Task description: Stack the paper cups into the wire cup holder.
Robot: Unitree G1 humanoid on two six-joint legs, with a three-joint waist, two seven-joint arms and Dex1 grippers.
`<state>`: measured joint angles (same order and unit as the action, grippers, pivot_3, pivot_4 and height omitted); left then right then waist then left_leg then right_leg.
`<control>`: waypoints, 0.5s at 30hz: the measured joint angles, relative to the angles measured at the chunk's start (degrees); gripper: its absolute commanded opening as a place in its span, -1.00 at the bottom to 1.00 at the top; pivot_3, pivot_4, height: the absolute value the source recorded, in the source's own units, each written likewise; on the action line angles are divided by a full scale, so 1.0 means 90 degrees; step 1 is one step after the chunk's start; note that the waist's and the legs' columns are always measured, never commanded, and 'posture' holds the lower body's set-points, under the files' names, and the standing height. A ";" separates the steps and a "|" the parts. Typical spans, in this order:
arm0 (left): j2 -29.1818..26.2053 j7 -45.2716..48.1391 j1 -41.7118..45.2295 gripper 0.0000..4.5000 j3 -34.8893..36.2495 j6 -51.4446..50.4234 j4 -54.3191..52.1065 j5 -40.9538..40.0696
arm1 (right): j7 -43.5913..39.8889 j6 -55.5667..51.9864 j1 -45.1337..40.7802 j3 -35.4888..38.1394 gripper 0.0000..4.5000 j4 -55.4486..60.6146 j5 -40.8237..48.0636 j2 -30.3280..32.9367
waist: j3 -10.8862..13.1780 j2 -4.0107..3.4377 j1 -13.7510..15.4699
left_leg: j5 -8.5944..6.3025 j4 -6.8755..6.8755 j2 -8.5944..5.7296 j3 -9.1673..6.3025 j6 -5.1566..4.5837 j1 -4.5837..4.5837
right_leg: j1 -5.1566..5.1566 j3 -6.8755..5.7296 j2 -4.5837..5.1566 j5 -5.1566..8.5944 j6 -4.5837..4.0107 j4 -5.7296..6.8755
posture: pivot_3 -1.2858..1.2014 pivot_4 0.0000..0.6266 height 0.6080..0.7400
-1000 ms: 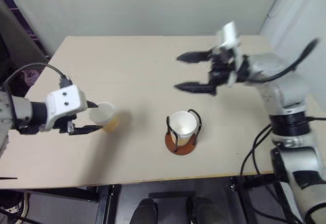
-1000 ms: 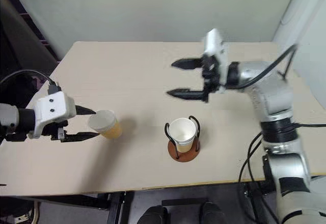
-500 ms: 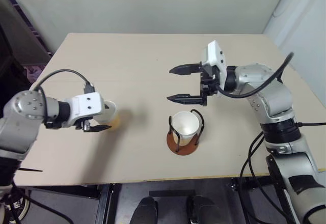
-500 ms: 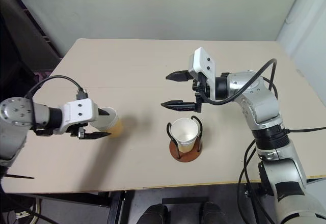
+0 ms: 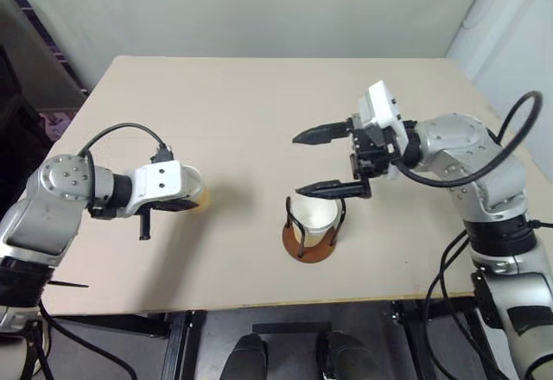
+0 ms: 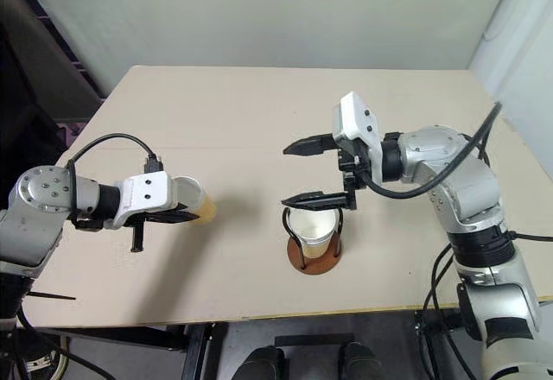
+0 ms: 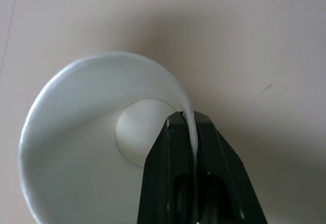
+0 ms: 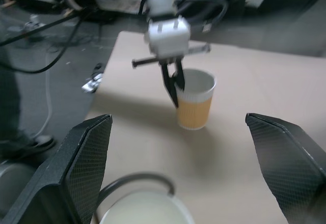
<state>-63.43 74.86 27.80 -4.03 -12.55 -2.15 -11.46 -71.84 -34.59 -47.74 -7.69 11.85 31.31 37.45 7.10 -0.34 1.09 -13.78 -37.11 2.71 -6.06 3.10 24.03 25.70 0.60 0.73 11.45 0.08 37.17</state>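
Paper cup (image 6: 195, 203) rim pinched between closed left gripper (image 7: 192, 147) fingers; right gripper (image 5: 333, 161) spread wide, empty, above wire cup holder (image 5: 309, 240).

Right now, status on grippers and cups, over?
Left gripper shut on rim wall of loose paper cup standing on table. Right gripper open, empty, above wire cup holder, which holds a nested cup. Path between clear.
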 measured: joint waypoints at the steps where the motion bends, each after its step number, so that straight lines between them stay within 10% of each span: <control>1: 0.0035 0.0099 0.0112 -0.99 0.0089 -0.0057 -0.0104 -0.0194 | -0.0094 -0.0004 0.0065 0.0105 0.94 0.0004 0.0044 0.0202 | -0.0001 0.0001 0.0033 | 0.0000 -0.0003 0.0000 0.0000 -0.0001 0.0000 | -0.0001 0.0001 0.0001 -0.0002 0.0002 -0.0002 | 0.03 -0.52 1.00; 8: 0.1030 0.0552 0.2655 -0.99 0.0318 -0.0699 -0.0408 -0.1642 | -0.0957 0.0557 0.1356 0.1280 0.94 -0.0349 -0.0017 0.2178 | -0.0008 0.0016 0.0170 | 0.0006 -0.0024 -0.0011 0.0003 -0.0015 -0.0006 | -0.0039 0.0000 0.0010 -0.0019 0.0025 -0.0017 | 0.03 -0.52 1.00; 15: 0.2068 0.1584 0.3462 -0.99 -0.0769 -0.0777 -0.0600 -0.2058 | -0.1041 0.0561 0.2155 0.2025 0.94 -0.0133 0.0261 0.2473 | 0.0000 0.0002 -0.0039 | -0.0012 -0.0033 -0.0008 0.0102 -0.0050 -0.0098 | -0.0143 0.0095 -0.0020 -0.0016 0.0085 -0.0029 | 0.03 -0.52 1.00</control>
<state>-44.82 89.12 58.96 -10.94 -19.54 -7.54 -29.98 -81.21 -29.54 -28.34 10.53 10.65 33.66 59.71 7.10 -0.31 0.74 -13.89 -37.40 2.64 -5.14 2.66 23.15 24.41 1.46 0.56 11.30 0.84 36.91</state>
